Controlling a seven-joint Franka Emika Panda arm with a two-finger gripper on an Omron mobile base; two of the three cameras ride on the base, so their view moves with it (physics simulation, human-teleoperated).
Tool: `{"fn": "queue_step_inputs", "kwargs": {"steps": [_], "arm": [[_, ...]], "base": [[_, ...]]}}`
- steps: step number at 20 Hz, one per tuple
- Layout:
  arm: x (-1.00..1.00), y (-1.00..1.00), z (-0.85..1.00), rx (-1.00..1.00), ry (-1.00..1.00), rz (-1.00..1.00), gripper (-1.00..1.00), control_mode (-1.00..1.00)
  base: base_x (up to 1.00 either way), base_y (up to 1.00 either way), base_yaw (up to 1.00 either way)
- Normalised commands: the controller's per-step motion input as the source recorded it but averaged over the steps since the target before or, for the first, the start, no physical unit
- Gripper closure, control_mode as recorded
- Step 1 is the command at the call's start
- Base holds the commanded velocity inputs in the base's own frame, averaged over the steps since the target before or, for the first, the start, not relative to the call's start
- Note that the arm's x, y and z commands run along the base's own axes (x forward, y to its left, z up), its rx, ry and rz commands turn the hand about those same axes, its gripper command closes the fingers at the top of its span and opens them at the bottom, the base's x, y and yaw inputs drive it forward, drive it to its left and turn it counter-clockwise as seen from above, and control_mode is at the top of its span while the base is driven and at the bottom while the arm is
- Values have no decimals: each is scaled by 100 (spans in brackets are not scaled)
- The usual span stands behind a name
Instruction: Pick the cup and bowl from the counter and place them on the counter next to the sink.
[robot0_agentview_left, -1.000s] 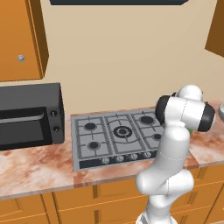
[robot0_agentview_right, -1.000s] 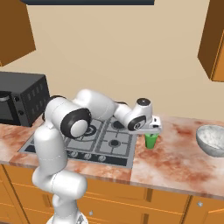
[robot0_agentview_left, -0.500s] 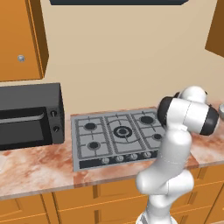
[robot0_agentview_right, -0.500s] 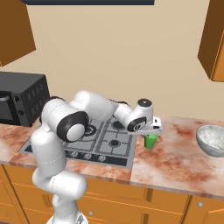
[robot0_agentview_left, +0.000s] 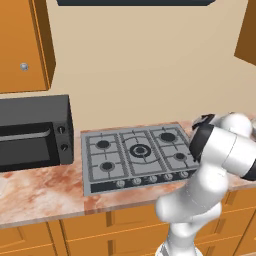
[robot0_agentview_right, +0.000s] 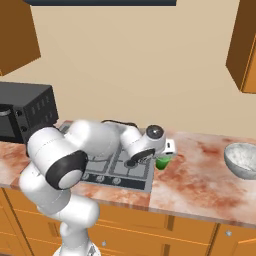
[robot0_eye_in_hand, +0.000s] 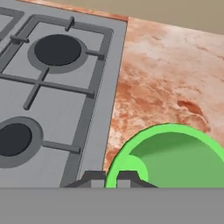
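Two task items remain to be placed, as far as can be judged: neither cup nor bowl has reached a spot beside a sink. One long counter (robot0_agentview_right: 200, 185) of pink-and-rust marbled stone runs over orange cabinets. One black microwave (robot0_agentview_left: 32, 131) sits at its left end. One grey stove (robot0_agentview_left: 137, 155) with five burners lies beside it. One white robot arm reaches across the stove's right edge. One silver-grey bowl (robot0_agentview_right: 242, 160) rests on the counter well to the right, apart from the arm. One green cup (robot0_agentview_right: 163, 162) stands on the counter just beside the stove's right edge. One gripper (robot0_eye_in_hand: 111, 178) sits at the cup's near rim, its two dark fingertips (robot0_eye_in_hand: 93, 177) close together; whether it grips the rim cannot be told
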Motion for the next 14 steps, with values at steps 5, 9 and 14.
{"fn": "queue_step_inputs", "kwargs": {"steps": [5,9,14], "arm": [[2,14,22,-19,-8,-1,100,-100],[3,16,38,-30,-6,-5,100,-100],[5,28,98,-18,-5,-1,100,-100]], "base": [[0,0,0],[0,0,0],[0,0,0]]}}
